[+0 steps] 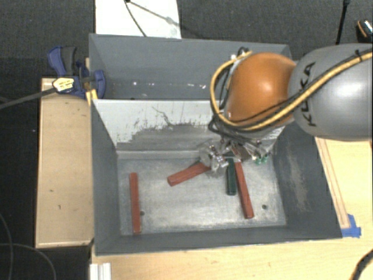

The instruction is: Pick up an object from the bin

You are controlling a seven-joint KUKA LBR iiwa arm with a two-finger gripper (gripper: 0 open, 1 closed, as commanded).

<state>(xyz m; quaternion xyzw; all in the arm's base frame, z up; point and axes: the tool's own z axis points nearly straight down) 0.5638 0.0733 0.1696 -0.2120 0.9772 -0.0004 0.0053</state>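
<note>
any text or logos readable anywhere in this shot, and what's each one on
"KUKA": dark letters running down the grey arm link at the right.
Nothing else can be read. The three red sticks and the dark green stick in the bin show no markings.

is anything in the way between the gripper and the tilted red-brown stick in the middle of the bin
Nothing visible is in the way. The gripper is right at the upper right end of the tilted red-brown stick. A dark green stick and a longer red-brown stick lie close by on the right, not between them.
</note>
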